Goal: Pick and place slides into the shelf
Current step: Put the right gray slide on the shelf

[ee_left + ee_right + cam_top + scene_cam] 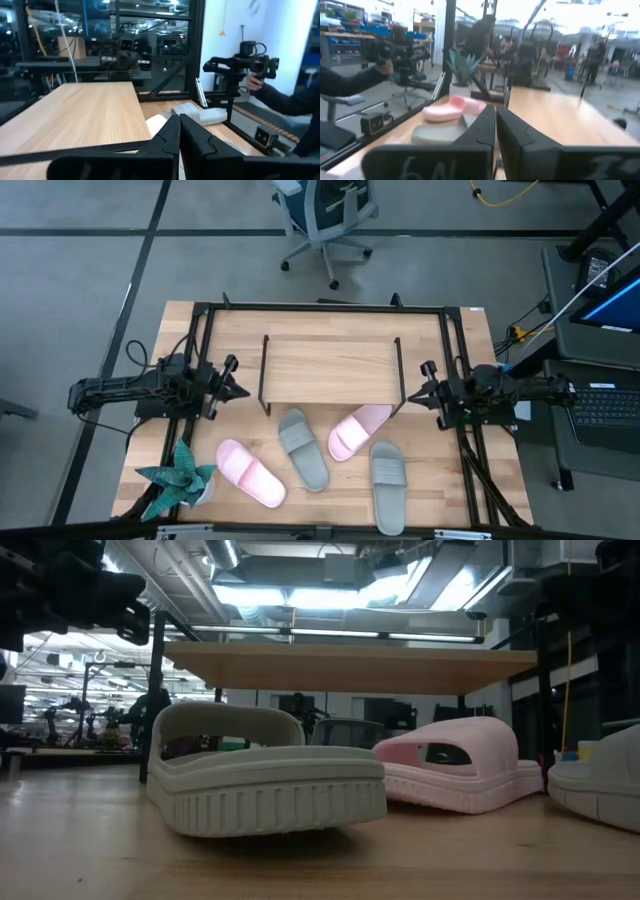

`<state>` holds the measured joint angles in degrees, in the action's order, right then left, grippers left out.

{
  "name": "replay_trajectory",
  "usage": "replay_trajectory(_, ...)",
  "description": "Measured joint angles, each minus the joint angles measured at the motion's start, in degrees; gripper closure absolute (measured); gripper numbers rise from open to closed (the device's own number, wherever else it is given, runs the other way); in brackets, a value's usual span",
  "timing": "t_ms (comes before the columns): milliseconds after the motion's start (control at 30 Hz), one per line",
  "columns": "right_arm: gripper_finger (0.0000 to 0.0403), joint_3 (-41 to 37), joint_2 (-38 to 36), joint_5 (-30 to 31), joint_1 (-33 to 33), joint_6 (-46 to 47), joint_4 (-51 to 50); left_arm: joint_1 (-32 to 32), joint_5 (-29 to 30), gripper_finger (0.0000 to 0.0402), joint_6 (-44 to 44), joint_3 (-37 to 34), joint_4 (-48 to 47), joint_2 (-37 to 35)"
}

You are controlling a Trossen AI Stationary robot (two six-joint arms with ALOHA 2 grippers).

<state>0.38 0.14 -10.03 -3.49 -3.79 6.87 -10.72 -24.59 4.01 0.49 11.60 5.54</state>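
Your shelf (330,368) stands mid-table, its board bare. In front of it lie four slides: two grey-green (303,448) (387,474), two pink (250,473) (358,431), the last touching the shelf's right end. Left gripper (243,391) and right gripper (412,394), fingers closed on nothing, flank the shelf.

Looks like a robotics lab: grey floor with an office chair (325,220) and a laptop (612,385) beside the bench (180,330), long strip lights (340,595) over distant workstations.
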Motion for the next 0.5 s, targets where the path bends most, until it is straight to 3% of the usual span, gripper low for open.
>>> replay_trajectory(267,0.0384,0.00,0.33,-8.33,-0.09,6.66,-3.15,0.07,2.47,0.0401,-1.36,0.00,-2.71,0.01)
replay_trajectory(367,0.0384,0.00,0.35,-9.15,-0.09,6.53,-3.03,0.04,5.88,0.0401,-0.10,0.00,-3.31,0.02)
replay_trajectory(500,0.0384,0.00,0.35,-9.17,-0.09,6.50,-3.03,0.04,5.82,0.0401,-2.45,0.00,-3.28,0.02)
